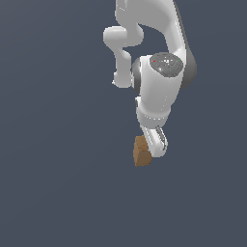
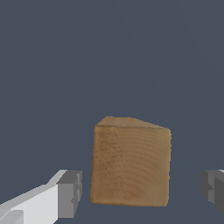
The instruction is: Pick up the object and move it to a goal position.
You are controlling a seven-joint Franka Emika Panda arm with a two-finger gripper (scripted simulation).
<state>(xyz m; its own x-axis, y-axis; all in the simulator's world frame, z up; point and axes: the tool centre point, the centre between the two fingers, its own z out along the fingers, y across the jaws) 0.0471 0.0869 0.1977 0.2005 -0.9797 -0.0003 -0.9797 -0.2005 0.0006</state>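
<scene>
My arm (image 1: 154, 62) looks like smooth, glossy white plastic, with soft highlights on its rounded shells and darker grey, matt bands at the joints. The block (image 2: 130, 164) reads as wood: orange-brown, matt, its flat faces smooth and marked with fine curved grain lines. My finger pads (image 2: 70, 194) look like dull grey rubber or plastic, set on smooth white fingers. The ground (image 1: 53, 183) behind is flat, matt slate-blue, without texture.

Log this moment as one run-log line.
phase: pre-grasp | gripper: open, fingers either side of block, gaps visible | wooden block: between fingers, not clamped | goal: not visible
</scene>
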